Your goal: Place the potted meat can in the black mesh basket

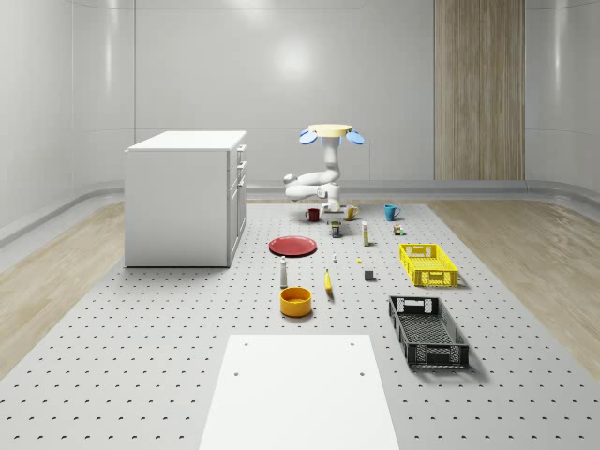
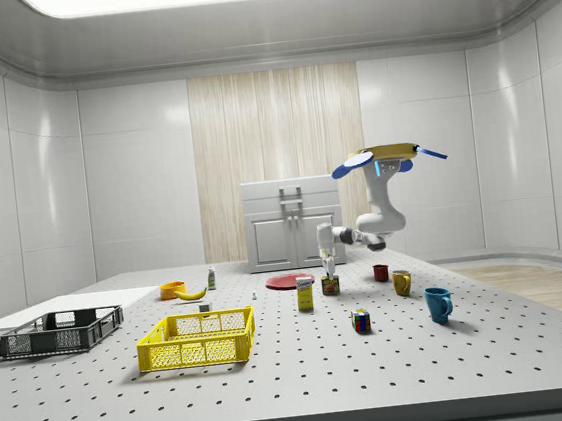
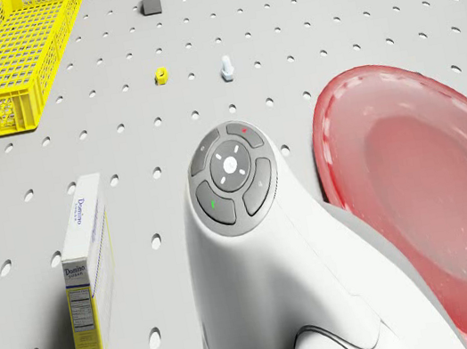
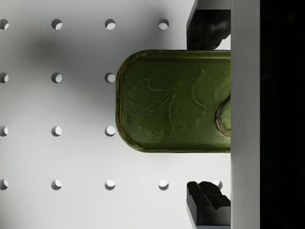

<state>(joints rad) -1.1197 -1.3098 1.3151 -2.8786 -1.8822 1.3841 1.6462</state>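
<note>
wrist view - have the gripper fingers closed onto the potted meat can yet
No, the fingers stand apart on either side of the potted meat can, with bare table showing between the lower finger and the can's edge.

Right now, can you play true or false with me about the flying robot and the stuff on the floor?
1. The drone hovers above the far end of the pegboard floor. True.
2. The potted meat can already lies in the black mesh basket. False: it stands on the floor, between the open fingers of the gripper.
3. The red plate lies flat on the floor. True.
4. The yellow crate is stacked on the black mesh basket. False: they lie apart, both on the floor.
5. The blue mug sits on the white cabinet. False: it stands on the floor.
</note>
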